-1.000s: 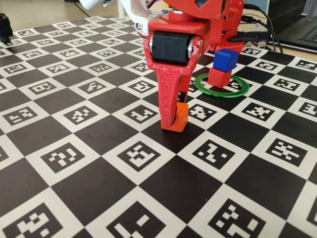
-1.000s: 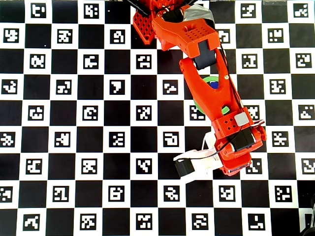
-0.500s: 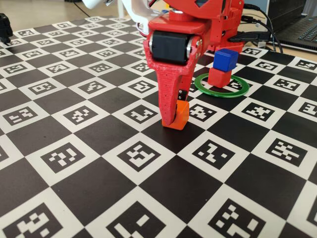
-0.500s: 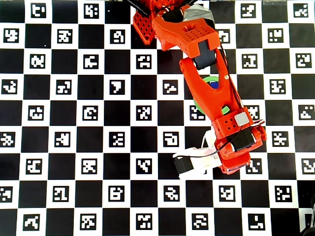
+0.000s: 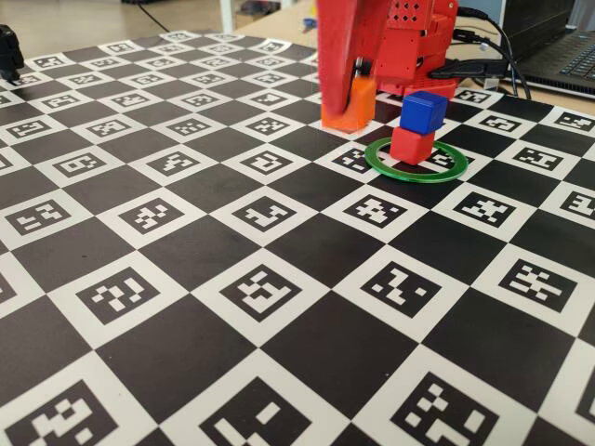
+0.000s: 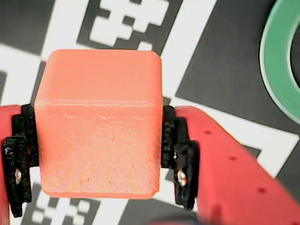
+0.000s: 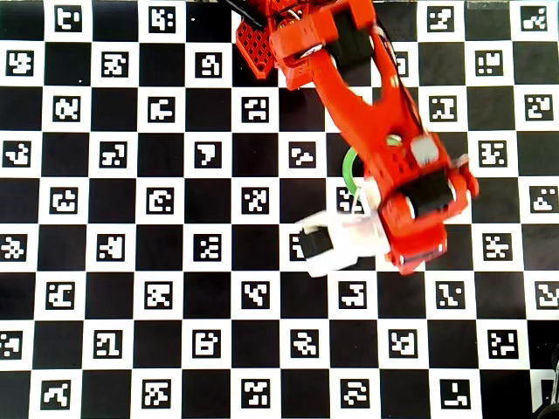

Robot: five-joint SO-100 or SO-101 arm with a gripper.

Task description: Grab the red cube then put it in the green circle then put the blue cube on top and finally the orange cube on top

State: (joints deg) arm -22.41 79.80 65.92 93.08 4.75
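My gripper (image 5: pixel 346 110) is shut on the orange cube (image 5: pixel 350 104), its black pads pressed on the cube's two sides in the wrist view (image 6: pixel 98 154). The orange cube (image 6: pixel 99 123) is held well above the board, left of the green circle (image 5: pixel 415 160) in the fixed view. The red cube (image 5: pixel 410 145) stands inside the green circle, and the blue cube (image 5: pixel 423 111) sits on top of it, slightly turned. The wrist view shows an arc of the green circle (image 6: pixel 274 61) at the right edge. In the overhead view the arm hides the cubes; only a bit of the green circle (image 7: pixel 348 166) shows.
The checkerboard mat (image 5: pixel 279 307) with printed markers covers the table. The arm's red base (image 5: pixel 418 42) stands behind the stack. A laptop (image 5: pixel 567 56) and cables (image 5: pixel 493 56) lie at the back right. A black object (image 5: pixel 7 51) is at the far left edge.
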